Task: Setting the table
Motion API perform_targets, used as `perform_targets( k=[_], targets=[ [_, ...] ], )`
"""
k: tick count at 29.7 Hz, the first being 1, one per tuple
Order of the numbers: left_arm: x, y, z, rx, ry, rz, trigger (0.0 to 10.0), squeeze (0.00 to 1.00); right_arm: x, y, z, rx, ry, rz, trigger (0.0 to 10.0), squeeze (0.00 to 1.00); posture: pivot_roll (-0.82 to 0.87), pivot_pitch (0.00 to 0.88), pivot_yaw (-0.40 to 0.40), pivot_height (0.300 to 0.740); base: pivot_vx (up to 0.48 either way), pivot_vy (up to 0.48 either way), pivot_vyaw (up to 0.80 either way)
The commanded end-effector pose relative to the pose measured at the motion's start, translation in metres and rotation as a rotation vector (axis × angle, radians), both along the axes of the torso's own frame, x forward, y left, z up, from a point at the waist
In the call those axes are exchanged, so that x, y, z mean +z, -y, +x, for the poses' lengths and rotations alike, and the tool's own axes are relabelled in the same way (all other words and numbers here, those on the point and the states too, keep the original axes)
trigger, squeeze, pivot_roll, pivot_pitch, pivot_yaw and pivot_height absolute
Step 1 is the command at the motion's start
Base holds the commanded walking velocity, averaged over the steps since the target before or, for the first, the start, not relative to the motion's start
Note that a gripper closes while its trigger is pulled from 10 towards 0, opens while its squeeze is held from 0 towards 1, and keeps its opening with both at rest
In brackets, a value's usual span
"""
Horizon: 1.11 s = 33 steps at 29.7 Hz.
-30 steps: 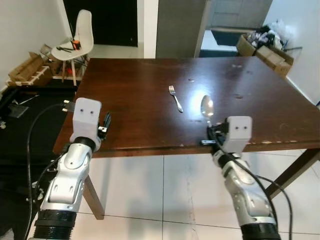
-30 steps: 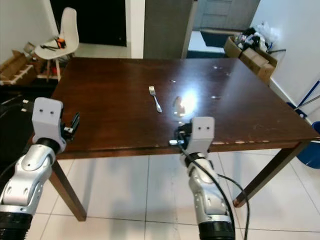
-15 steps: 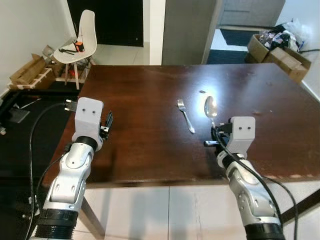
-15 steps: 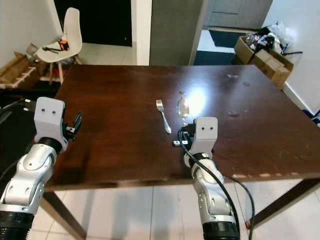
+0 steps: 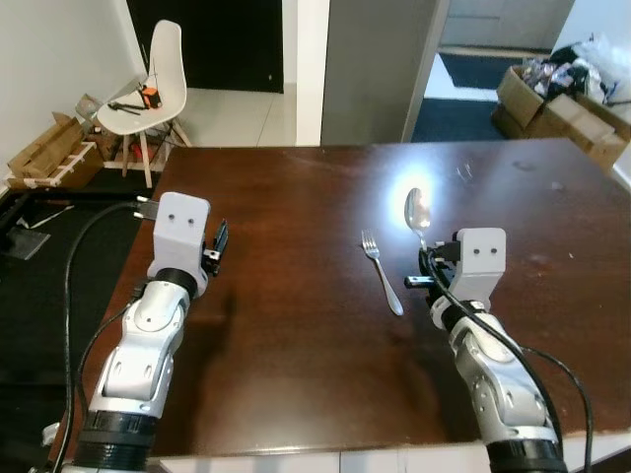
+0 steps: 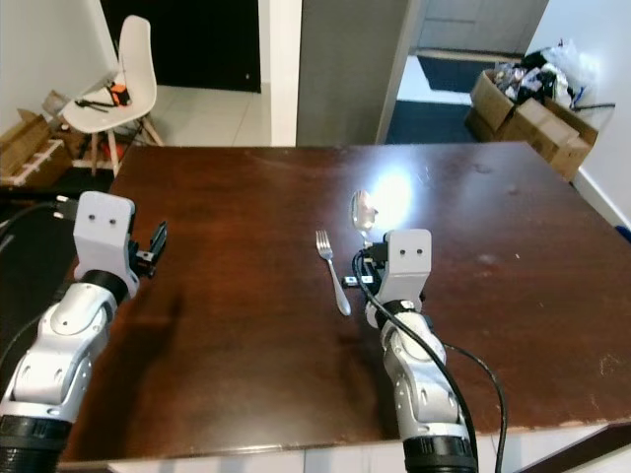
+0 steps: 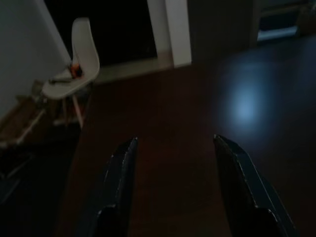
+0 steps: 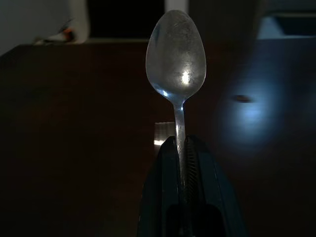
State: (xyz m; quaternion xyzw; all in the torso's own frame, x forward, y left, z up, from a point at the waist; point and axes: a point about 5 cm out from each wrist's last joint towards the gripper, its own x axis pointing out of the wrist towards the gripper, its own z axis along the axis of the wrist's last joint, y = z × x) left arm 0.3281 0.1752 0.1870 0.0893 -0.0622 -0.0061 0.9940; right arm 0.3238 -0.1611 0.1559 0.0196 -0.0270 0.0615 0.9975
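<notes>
A silver fork (image 5: 383, 273) lies on the dark wooden table (image 5: 286, 335), tines pointing away from me. My right gripper (image 8: 180, 148) is shut on the handle of a silver spoon (image 8: 176, 59), whose bowl sticks out forward over the table just right of the fork. The same spoon (image 5: 417, 211) shows above my right wrist in the left eye view. My left gripper (image 7: 173, 148) hovers open over the table's left part, nothing between its fingers (image 7: 121, 168).
A white chair (image 5: 148, 84) with small items on its seat stands beyond the table's far left corner, beside cardboard boxes (image 5: 44, 158). More boxes (image 5: 562, 99) sit at the far right. A grey pillar (image 5: 380, 69) rises behind the table.
The camera has come closer to the table, so both arms now reach over its top. The spoon stays held in the right gripper; the fork has not moved on the table.
</notes>
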Motion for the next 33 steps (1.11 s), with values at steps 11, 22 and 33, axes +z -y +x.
perform_targets(
  k=[11, 22, 33],
  targets=[
    [-0.012, 0.006, -0.009, -0.073, -0.06, -0.01, 10.0, 0.0, -0.009, -0.004, -0.008, 0.075, -0.052, -0.048, 10.0, 0.0, -0.04, 0.052, 0.07, 0.74, 0.0, 0.0, 0.0],
    [0.01, 0.009, -0.013, -0.375, -0.163, 0.149, 10.0, 0.0, -0.02, -0.01, 0.012, 0.085, -0.173, -0.039, 10.0, 0.0, 0.0, 0.081, 0.076, 0.74, 0.0, 0.0, 0.0],
    [0.041, 0.02, -0.001, -0.569, -0.207, 0.226, 10.0, 0.0, -0.015, -0.02, 0.046, 0.1, -0.271, -0.003, 10.0, 0.0, 0.04, 0.088, 0.08, 0.74, 0.0, 0.0, 0.0]
  ],
)
